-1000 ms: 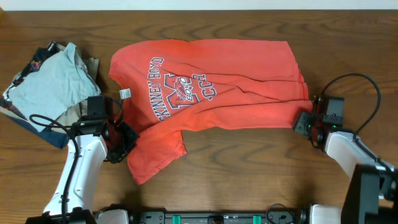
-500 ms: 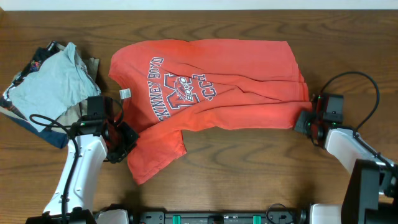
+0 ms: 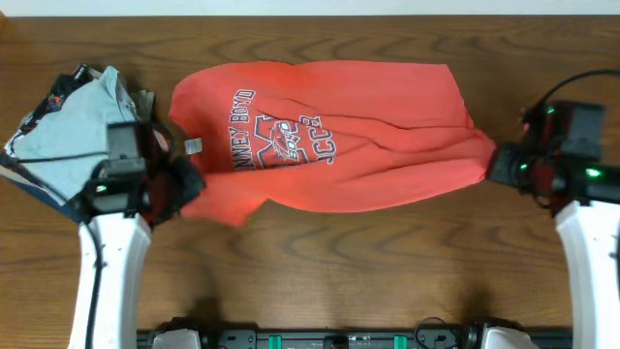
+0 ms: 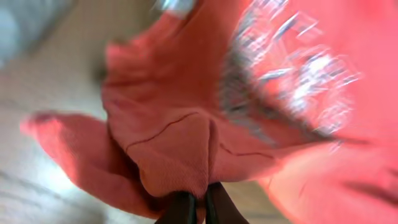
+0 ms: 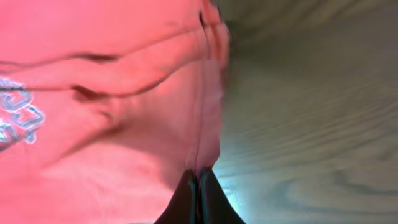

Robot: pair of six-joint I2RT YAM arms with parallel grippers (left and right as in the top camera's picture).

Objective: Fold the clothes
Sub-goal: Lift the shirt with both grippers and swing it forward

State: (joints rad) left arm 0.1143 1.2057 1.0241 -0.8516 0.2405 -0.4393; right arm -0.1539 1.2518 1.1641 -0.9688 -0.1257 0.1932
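Observation:
The clothes [image 3: 339,136] are a red-orange T-shirt with white lettering, spread across the middle of the table and lifted at both ends. My left gripper [image 3: 184,184] is shut on the shirt's collar end; the left wrist view shows cloth [image 4: 180,149] pinched between the dark fingertips [image 4: 198,202]. My right gripper [image 3: 491,163] is shut on the shirt's right hem corner, and in the right wrist view the hem [image 5: 208,124] runs straight into the closed fingers [image 5: 198,186]. The cloth hangs stretched between both arms.
A pile with a light grey T-shirt [image 3: 63,136] over tan and dark navy garments lies at the far left, close to my left arm. Bare wooden table [image 3: 387,281] spreads in front of the shirt.
Both grippers have risen and moved toward the back of the table with the shirt's ends. The front flap that lay low left has been pulled up. The right gripper closed on the hem.

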